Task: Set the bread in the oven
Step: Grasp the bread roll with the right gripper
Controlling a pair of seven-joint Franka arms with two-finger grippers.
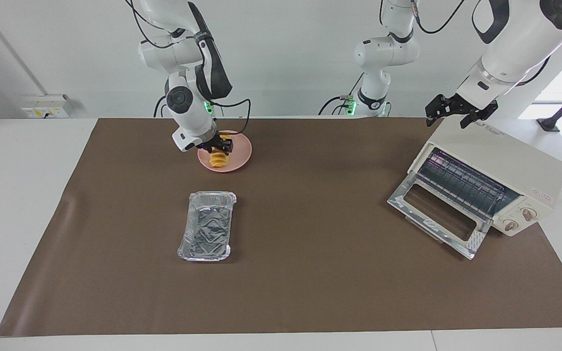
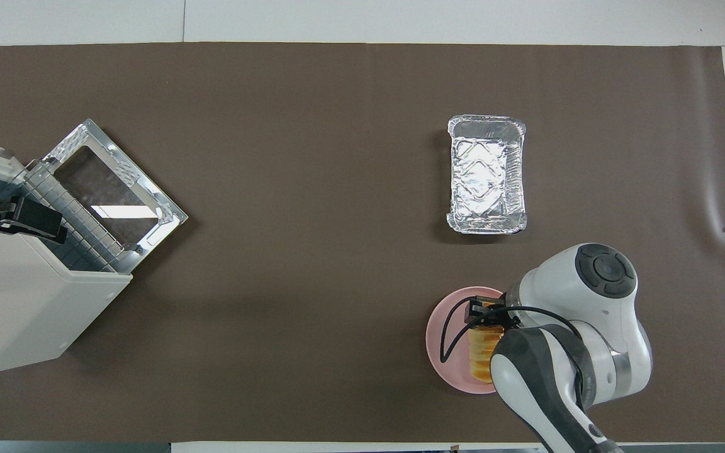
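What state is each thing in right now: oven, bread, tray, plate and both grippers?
Oven: door dropped open, rack bare.
Bread: lying on the plate, not yet in the oven.
Plate: on the mat, holding the bread.
Tray: empty, on the mat, farther from the robots than the plate.
Right gripper: down at the bread, fingers around it.
Left gripper: open, holding nothing, waiting over the oven's top.
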